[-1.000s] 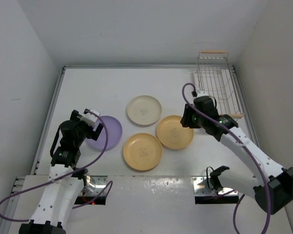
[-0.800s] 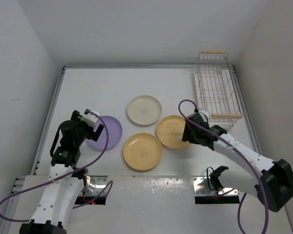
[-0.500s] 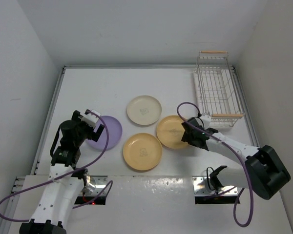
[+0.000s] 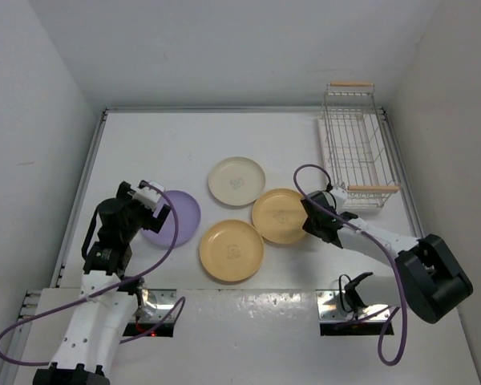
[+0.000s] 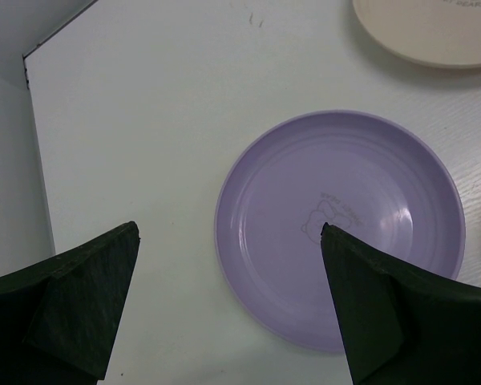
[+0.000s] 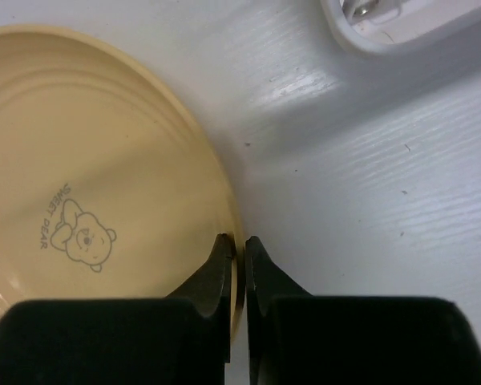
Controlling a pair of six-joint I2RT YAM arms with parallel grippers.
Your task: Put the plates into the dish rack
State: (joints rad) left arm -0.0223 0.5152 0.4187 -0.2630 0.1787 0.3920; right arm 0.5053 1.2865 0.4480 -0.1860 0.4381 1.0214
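Observation:
Four plates lie on the white table: a lavender one, a cream one and two yellow-orange ones. My right gripper is low on the table, shut on the right rim of the right yellow plate; in the right wrist view its fingertips pinch that rim. My left gripper is open and empty, hovering over the left edge of the lavender plate. The white wire dish rack stands at the back right, holding no plates.
White walls close in the table on three sides. The rack's near wooden handle is just behind my right arm. A corner of the rack's white base shows close to the held plate.
My right gripper dropped from near the rack down to the right yellow plate's rim and shut on it; both yellow plates shifted slightly left. My left arm stayed still.

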